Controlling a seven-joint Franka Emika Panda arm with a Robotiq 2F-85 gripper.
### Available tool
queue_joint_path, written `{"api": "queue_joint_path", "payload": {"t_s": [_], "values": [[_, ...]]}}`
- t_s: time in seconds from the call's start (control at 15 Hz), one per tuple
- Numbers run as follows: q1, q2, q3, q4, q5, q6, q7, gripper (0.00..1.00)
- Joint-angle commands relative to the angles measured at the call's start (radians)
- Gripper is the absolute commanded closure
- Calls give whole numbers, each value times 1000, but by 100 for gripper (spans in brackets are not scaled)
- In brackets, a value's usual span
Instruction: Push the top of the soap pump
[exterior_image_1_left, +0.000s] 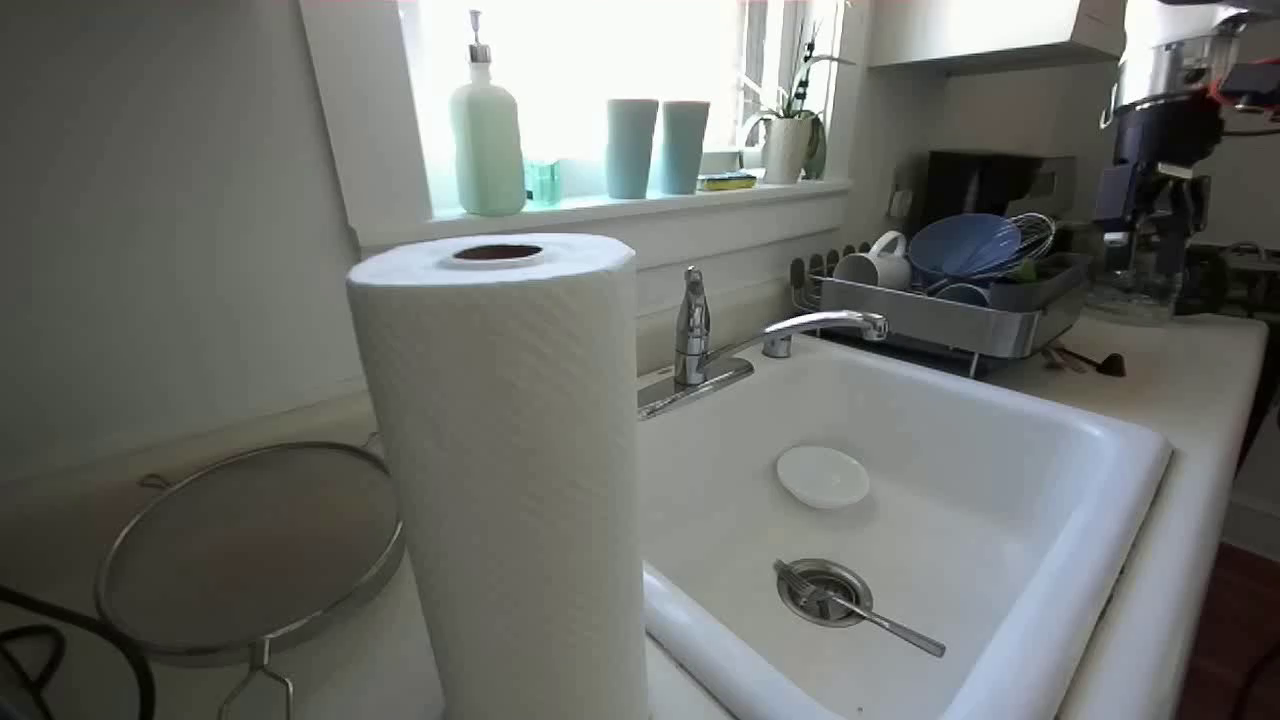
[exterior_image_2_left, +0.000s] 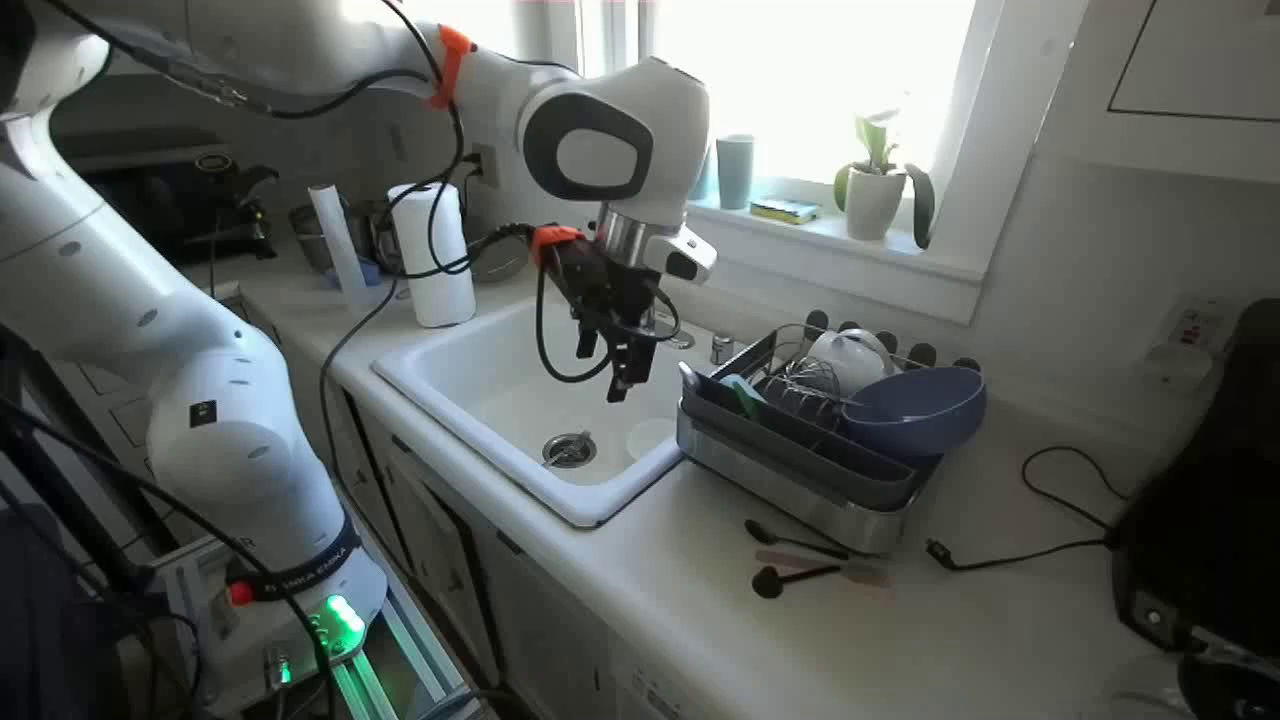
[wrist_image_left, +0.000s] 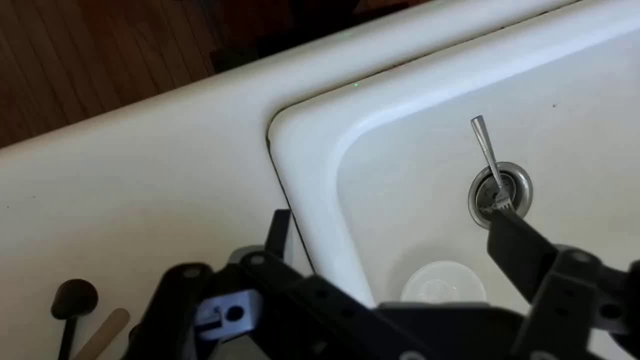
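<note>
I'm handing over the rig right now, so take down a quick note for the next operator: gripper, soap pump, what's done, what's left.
Gripper: open, nothing between its fingers, hanging above the sink, well away from the soap pump.
Soap pump: upright on the sill, beside the two cups, seen in an exterior view; not visible from the wrist.
Done: no contact with the pump yet.
Left: bring the gripper over the top and push down. Shutting the gripper first would probably help; press straight, as the tall bottle might tip.
</note>
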Motion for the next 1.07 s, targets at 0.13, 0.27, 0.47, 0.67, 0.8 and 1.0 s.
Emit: {"api": "queue_joint_path", "payload": {"t_s": [0.13, 0.27, 0.47, 0.67, 0.8, 1.0], "values": [[-15, 2, 13, 1, 4, -1, -4, 0], [-15, 2, 13, 1, 4, -1, -4, 0], [59, 22, 89, 78, 26, -21, -27, 0], [141, 59, 180, 171, 23, -33, -41, 0], [197, 107, 237, 257, 23, -34, -56, 0], [270, 201, 316, 395, 15, -19, -82, 0]]}}
